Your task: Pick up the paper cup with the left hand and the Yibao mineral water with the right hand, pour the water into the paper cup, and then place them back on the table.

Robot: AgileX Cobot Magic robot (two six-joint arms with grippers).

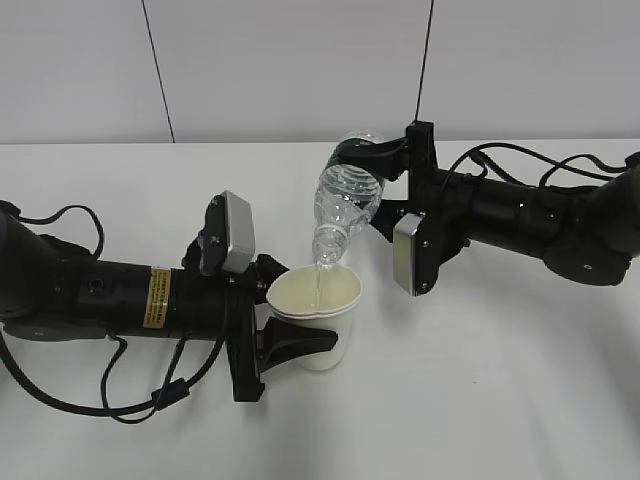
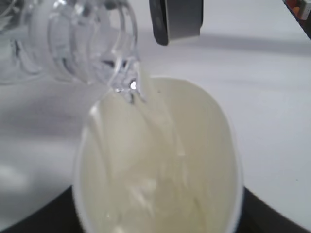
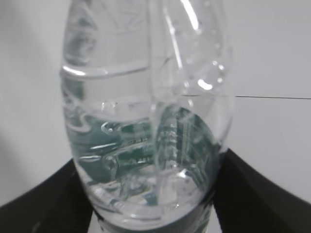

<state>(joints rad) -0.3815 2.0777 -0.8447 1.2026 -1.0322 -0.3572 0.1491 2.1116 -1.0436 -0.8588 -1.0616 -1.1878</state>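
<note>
left claw [image 1: 285,325] pinching paper cup [image 1: 318,318], frame centre | right claw [image 1: 385,165] pinching tilted yibao mineral water [image 1: 345,205] | water streaming into cup

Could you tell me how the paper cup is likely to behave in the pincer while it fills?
The paper cup probably deforms easily: its rim looks squeezed oval in the left pincer. It likely grows heavier as water streams in from the bottle, and could spill if squeezed harder.
</note>
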